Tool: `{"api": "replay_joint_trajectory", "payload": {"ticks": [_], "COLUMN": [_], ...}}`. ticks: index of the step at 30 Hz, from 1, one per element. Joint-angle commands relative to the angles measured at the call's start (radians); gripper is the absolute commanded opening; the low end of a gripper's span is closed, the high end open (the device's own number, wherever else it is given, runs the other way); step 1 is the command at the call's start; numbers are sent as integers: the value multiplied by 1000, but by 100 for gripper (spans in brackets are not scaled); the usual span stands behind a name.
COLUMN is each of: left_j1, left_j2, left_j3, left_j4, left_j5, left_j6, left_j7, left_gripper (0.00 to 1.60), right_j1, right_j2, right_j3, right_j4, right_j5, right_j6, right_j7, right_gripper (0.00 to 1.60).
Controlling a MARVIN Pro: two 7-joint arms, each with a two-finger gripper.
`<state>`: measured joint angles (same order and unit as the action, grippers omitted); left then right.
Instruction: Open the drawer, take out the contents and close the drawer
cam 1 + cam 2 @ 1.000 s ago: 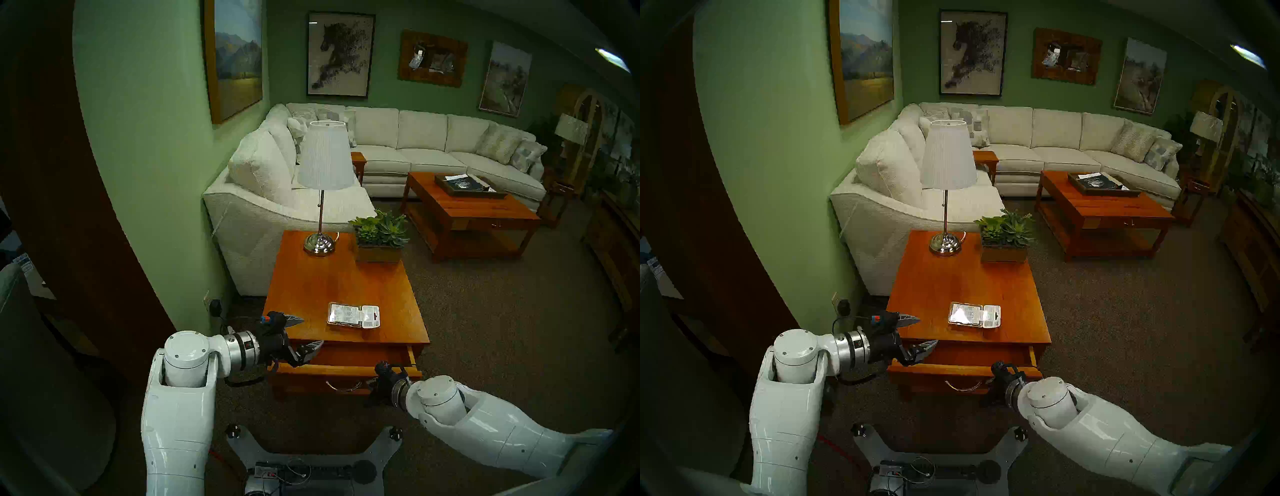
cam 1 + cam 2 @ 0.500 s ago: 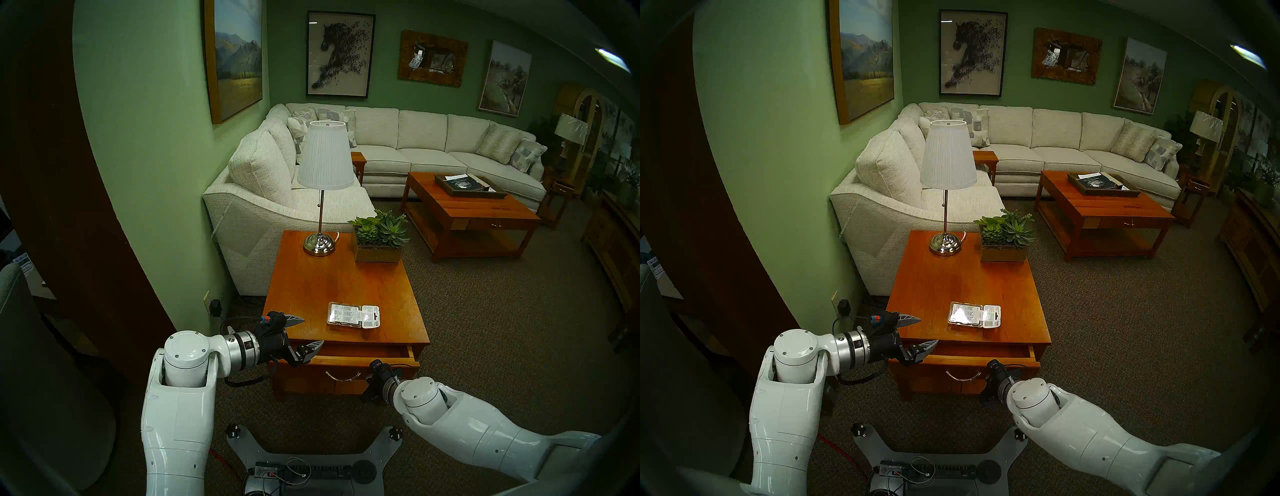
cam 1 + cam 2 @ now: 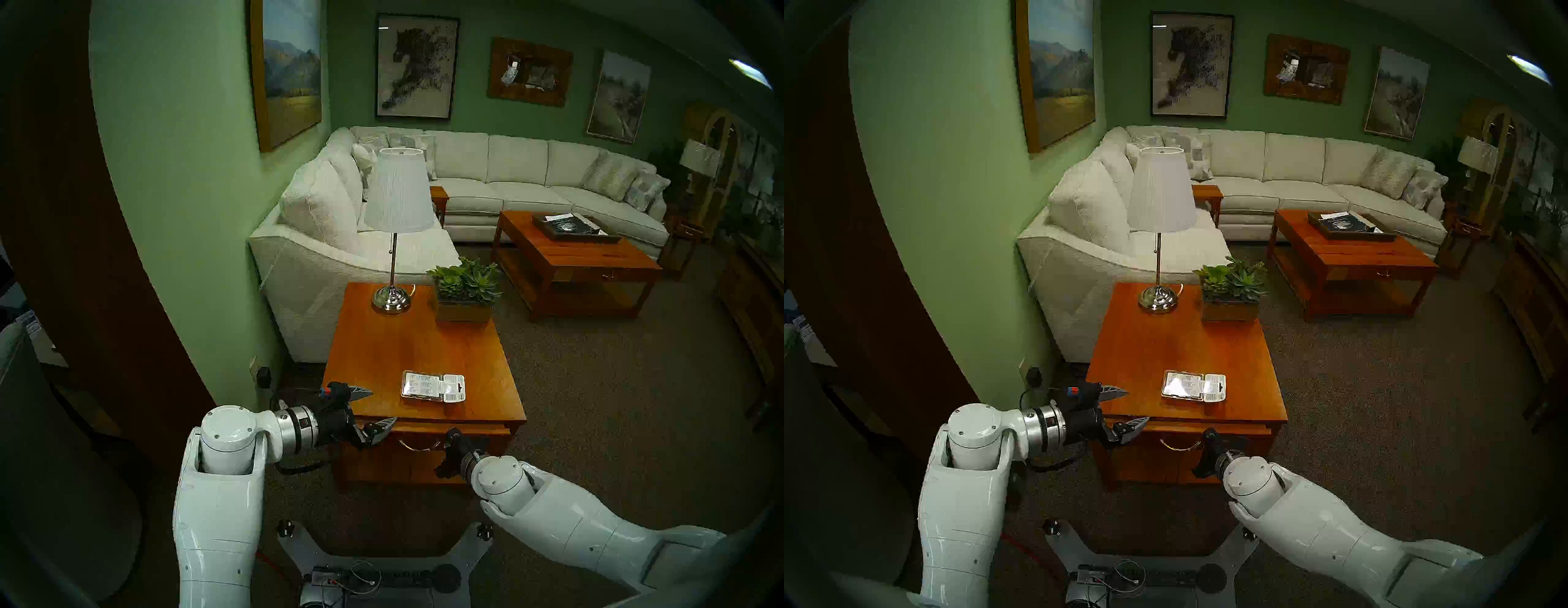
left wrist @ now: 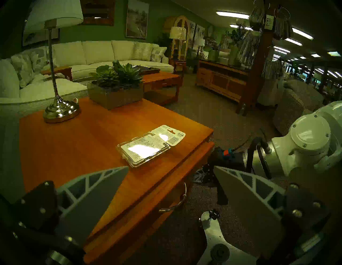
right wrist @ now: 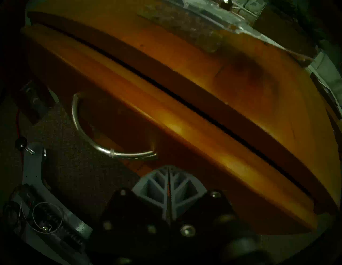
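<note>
White arms (image 3: 220, 501), silver wrists, black claws w/ seemingly grey fingers (image 4: 96, 192).

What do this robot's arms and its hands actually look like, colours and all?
Both arms are glossy white rounded shells with small dark screws, ending in a silver metal ring at the wrist. Past that, each end effector is black. The left end effector has two pale grey pointed fingers with open triangular ribbing, an orange-and-blue plug and a black looping cable. The right end effector has the same ribbed grey fingers.
</note>
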<state>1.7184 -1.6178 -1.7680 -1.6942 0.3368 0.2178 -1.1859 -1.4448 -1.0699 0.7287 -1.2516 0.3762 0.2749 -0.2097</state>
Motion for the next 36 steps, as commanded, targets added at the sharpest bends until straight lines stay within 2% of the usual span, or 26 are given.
{"api": "replay_joint_trajectory", "payload": {"ticks": [1,14,22,25,30,36], "left_j1": [-23,-22,-22,-22,-23,-22], "left_j2": [-2,-2,-2,-2,-2,-2], "left_j3": [2,3,2,2,2,2], "left_j4": [-26,-27,-28,-27,-25,-21], "left_j5": [-11,-12,-12,-12,-10,-6], "left_j6": [-1,0,0,0,-2,-3], "left_j7": [1,2,2,2,1,1], "left_gripper": [160,160,160,160,160,160], "right_j1": [48,1,-25,-47,-112,-193], "right_j2": [-9,14,40,70,126,182], "right_j3": [19,32,43,43,30,24], "right_j4": [-20,-40,-64,-113,-191,-265], "right_j5": [-32,-40,-13,-8,-10,-2], "right_j6": [-43,-84,-84,-76,-130,-157], "right_j7": [-38,-94,-77,-68,-58,-54], "right_gripper": [0,0,0,0,0,0]}}
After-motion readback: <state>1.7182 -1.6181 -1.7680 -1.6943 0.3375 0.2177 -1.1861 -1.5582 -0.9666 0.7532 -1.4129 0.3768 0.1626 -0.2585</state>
